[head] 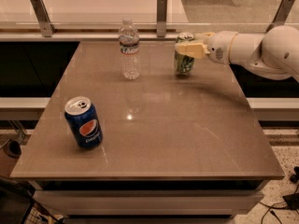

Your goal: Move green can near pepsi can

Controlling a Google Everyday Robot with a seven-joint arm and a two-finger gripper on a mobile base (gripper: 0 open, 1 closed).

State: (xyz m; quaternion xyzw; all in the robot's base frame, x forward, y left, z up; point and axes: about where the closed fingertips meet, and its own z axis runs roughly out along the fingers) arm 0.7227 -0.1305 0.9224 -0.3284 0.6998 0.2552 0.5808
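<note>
The green can (183, 59) is at the far right of the table (187, 125), tilted a little, and a thin shadow shows under its base. My gripper (188, 47) comes in from the right and is shut on the can's upper part, with one pale finger (190, 49) across its front. The pepsi can (84, 123) stands near the front left corner, leaning slightly, far from the gripper.
A clear plastic water bottle (129, 49) stands at the back of the table, left of the green can. A glass rail with metal posts (161, 9) runs behind the table. My white arm (261, 48) hangs over the right edge.
</note>
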